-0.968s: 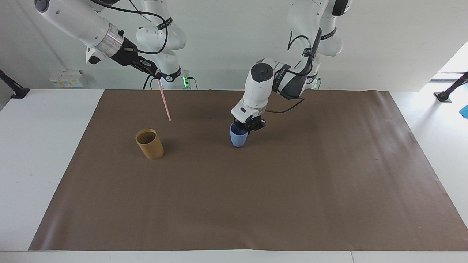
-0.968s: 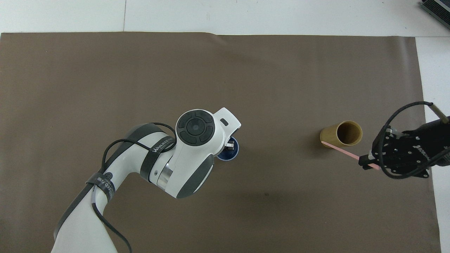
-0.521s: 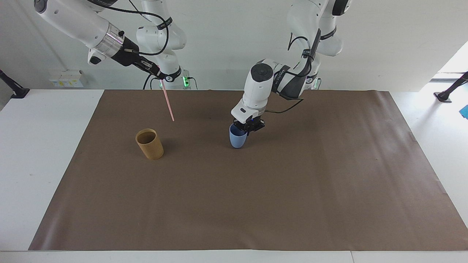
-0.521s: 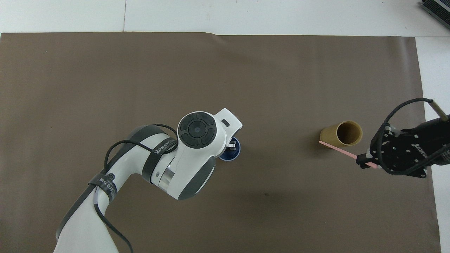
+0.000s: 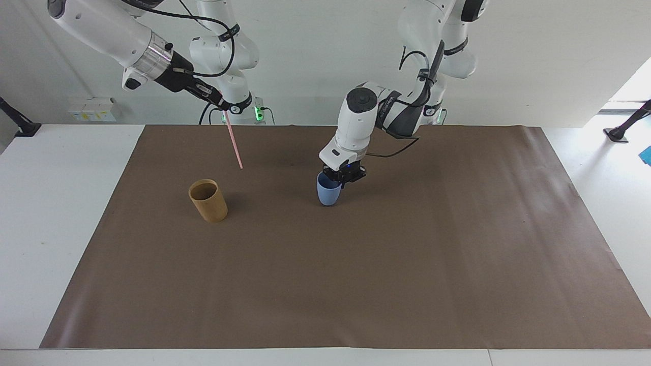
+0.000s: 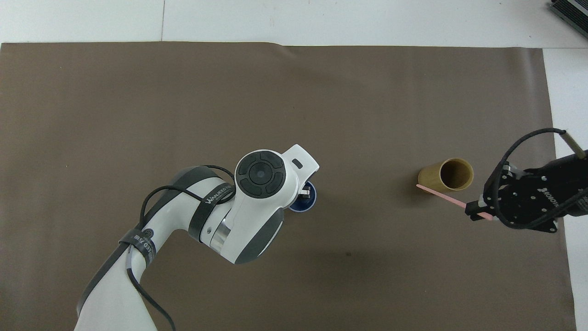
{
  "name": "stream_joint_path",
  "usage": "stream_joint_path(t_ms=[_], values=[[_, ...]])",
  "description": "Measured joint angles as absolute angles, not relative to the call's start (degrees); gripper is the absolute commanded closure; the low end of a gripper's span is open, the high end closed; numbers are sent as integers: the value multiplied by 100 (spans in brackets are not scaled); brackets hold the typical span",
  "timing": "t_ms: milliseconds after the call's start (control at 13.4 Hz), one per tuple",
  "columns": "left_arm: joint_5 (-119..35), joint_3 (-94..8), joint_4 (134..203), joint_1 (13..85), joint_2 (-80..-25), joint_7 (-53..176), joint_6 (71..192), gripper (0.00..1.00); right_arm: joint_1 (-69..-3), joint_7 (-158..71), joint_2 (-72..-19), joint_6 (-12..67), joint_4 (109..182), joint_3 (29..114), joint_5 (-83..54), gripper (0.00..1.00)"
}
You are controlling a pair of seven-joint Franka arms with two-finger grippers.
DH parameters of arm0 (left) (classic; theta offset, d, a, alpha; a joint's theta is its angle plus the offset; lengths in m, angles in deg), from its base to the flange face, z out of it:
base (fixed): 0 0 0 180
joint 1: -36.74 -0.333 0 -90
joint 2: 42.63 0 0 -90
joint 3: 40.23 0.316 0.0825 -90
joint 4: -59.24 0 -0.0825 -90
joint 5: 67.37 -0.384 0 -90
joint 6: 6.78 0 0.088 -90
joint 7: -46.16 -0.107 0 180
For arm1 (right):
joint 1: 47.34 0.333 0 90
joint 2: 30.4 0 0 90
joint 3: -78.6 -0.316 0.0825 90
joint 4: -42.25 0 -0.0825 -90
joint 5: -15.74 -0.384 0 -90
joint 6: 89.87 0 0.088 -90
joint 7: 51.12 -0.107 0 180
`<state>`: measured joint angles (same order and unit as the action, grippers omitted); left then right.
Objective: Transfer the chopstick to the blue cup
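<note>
The pale-pink chopstick [image 5: 234, 142] hangs slanting in the air, its top end pinched in my right gripper [image 5: 222, 107], which is shut on it. In the overhead view the chopstick [image 6: 441, 195] runs from the right gripper [image 6: 477, 212] across the tan cup's side. The blue cup [image 5: 329, 192] stands mid-mat, slightly tilted. My left gripper [image 5: 342, 175] is shut on its rim, one finger inside the cup. From above the left arm hides most of the blue cup [image 6: 307, 203]. I cannot tell whether the cup's base touches the mat.
A taller tan-brown cup [image 5: 207, 200] stands upright toward the right arm's end of the brown mat [image 5: 407, 264]. From above, the tan cup [image 6: 452, 175] shows nothing inside. White table borders the mat on every side but the arms' side.
The left gripper has slid the blue cup a little toward the right arm's end. The right gripper moved the chopstick slightly toward the blue cup, then held still.
</note>
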<state>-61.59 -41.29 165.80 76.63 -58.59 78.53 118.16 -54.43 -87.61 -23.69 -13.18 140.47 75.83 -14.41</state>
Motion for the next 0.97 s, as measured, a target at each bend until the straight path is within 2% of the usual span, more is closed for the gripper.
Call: stream_joint_path(t_ms=[149,223,298,372,670,968], values=[[-6159,-4129,16640,7663,-5860,7854,11881,100,-5443,-8761,-2369,-1318,14048,7583,-1441,100],[-6159,-4129,16692,7663,-5863,7854,12011,75,-5443,-8762,-2369,-1318,14049,7583,-1441,100],[-6159,-4125,16746,7663,-5863,7851,12138,6,-5443,-8763,-2369,-1318,14049,7584,-1441,100],[-6159,-4114,16760,7663,-5866,7837,12196,0,-5444,-8766,-2369,-1318,14051,7588,-1441,100],[-6159,-4059,16657,7656,-5825,7750,12158,0,-5448,-8804,-2388,-1318,14085,7611,-1524,100],[-6161,-3951,15966,7241,-5479,7384,11021,0,-5443,-9415,-2397,-1311,14087,7587,-1980,100]])
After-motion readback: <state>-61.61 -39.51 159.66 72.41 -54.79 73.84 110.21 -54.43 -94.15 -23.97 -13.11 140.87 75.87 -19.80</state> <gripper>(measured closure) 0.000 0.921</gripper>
